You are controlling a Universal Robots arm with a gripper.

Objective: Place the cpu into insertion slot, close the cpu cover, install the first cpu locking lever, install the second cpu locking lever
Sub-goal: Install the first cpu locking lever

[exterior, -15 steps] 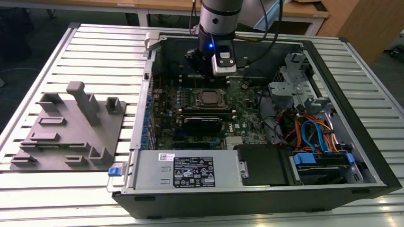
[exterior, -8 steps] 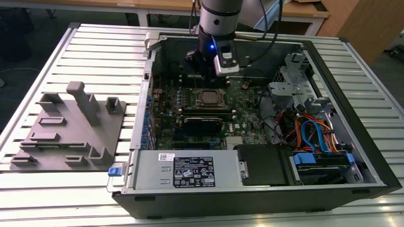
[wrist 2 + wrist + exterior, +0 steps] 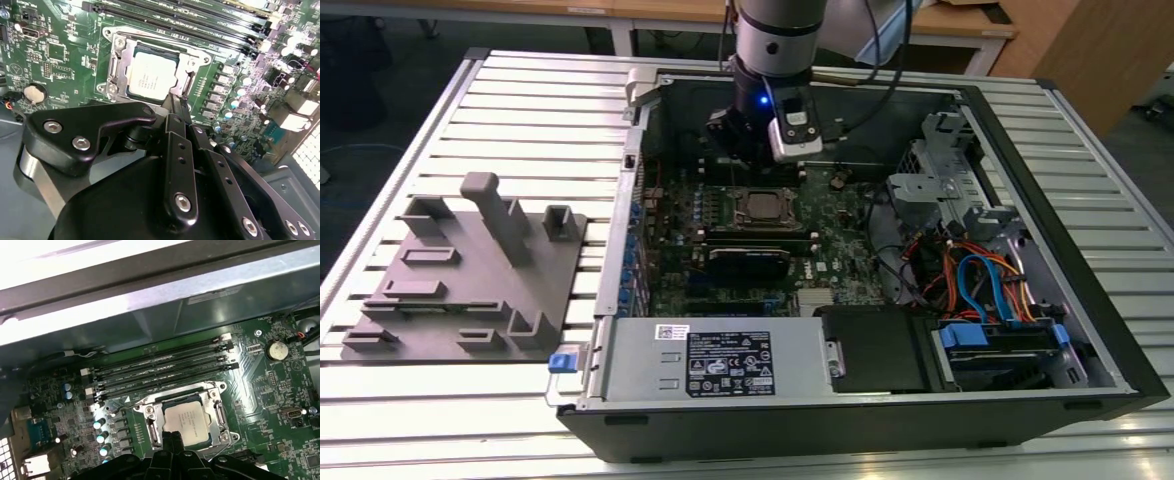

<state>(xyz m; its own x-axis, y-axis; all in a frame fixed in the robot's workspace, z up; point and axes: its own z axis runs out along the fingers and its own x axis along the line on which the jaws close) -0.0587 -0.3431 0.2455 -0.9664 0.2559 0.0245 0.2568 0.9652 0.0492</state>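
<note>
The cpu [image 3: 150, 75] lies flat in the insertion slot [image 3: 763, 207] on the green motherboard, its silver-grey top showing. The silvery cpu cover [image 3: 118, 65] lies down around the chip, framing it. In both wrist views my gripper [image 3: 173, 100] hangs just above the slot's edge, with its black fingers pressed together and nothing between them. The first wrist view has the cpu [image 3: 186, 419] and cover [image 3: 219, 415] just beyond the fingertips [image 3: 170, 436]. In the exterior view the gripper [image 3: 750, 150] is over the far edge of the slot.
Long black memory slots [image 3: 160, 367] run beside the socket, with the case wall [image 3: 150, 300] behind them. A power supply [image 3: 720, 365] and drive cage with cables [image 3: 987, 290] fill the near and right side. A grey fixture [image 3: 467, 270] stands outside the case.
</note>
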